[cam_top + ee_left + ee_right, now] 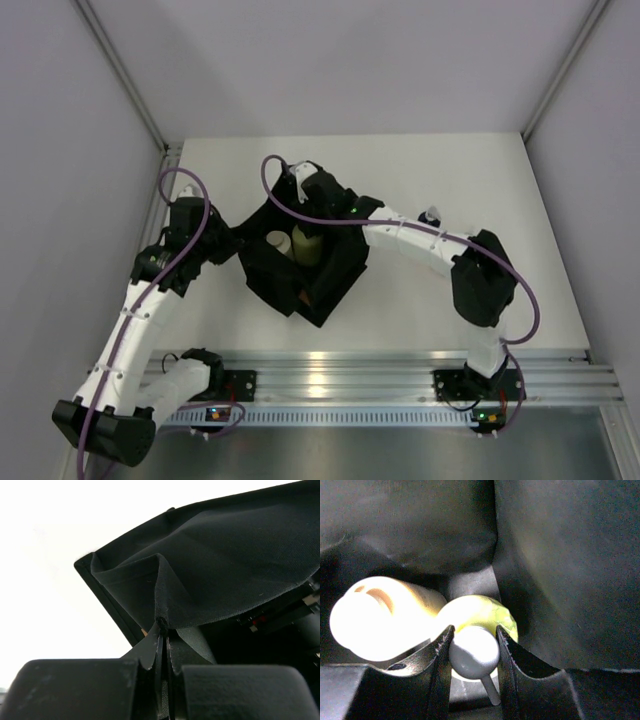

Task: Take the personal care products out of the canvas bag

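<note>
Currently: early in the task. The bag [345, 272] sits mid-surface, mouth up, with two bottles showing inside it: the yellow-green bottle [481, 611] and the beige bottle [380, 615], side by side and touching. The right hand [474, 632] is down inside the bag, clenched on the yellow-green bottle's grey-white cap [474, 654], one finger on each side. That bottle is not yet lifted out. The left hand [163, 627] is pinched tight on a fold of the bag's rim at its left side, apparently holding the mouth open.

Counts:
- Bag: 1.
- Bottles in the bag: 2 seen.
- Orange bottles: 0 seen; they may be hidden by fabric or the arm.
- One small white-capped item [432, 213] stands on the surface [470, 170] beyond the right arm, mostly hidden. Possibly a bottle already out; cannot tell.

Judgement: at least two bottles left to remove, one grasp made.
</note>
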`<state>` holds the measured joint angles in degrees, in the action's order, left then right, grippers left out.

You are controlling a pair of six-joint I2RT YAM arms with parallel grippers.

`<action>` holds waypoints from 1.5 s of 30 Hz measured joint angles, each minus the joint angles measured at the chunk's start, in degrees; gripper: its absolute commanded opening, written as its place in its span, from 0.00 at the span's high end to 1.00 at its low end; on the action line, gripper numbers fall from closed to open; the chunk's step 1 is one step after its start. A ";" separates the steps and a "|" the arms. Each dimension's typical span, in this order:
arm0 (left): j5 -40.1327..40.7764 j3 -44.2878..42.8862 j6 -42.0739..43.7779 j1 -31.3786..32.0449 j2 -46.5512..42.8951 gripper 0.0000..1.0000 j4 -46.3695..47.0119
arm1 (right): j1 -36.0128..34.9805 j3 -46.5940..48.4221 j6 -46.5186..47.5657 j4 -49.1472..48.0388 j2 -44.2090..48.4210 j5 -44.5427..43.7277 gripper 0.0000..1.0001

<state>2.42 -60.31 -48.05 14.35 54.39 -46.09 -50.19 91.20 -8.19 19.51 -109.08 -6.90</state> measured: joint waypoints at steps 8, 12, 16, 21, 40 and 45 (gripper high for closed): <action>0.24 0.00 0.11 0.00 0.02 1.00 -0.50 | -0.72 -0.02 -0.26 2.21 2.82 -1.14 1.00; 0.48 0.00 0.24 0.00 0.13 1.00 -0.61 | -0.79 -0.02 -0.52 2.21 4.07 -1.70 1.00; 0.48 0.00 0.26 0.00 0.26 1.00 -0.61 | -0.79 -0.02 -0.52 2.40 4.79 -2.14 1.00; 0.48 0.00 0.28 0.00 0.63 1.00 -0.63 | -1.22 0.57 -0.35 3.37 5.44 -2.58 1.00; 0.22 -1.11 0.31 0.00 2.43 1.00 -1.03 | -5.46 9.94 7.10 8.52 11.21 -0.87 1.00; 0.24 -1.66 0.33 0.00 2.67 1.00 -1.22 | -7.72 13.68 9.62 10.14 12.52 0.66 1.00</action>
<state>2.66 -61.98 -47.72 14.35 57.06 -47.31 -57.91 104.88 1.43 29.65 -96.55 -6.24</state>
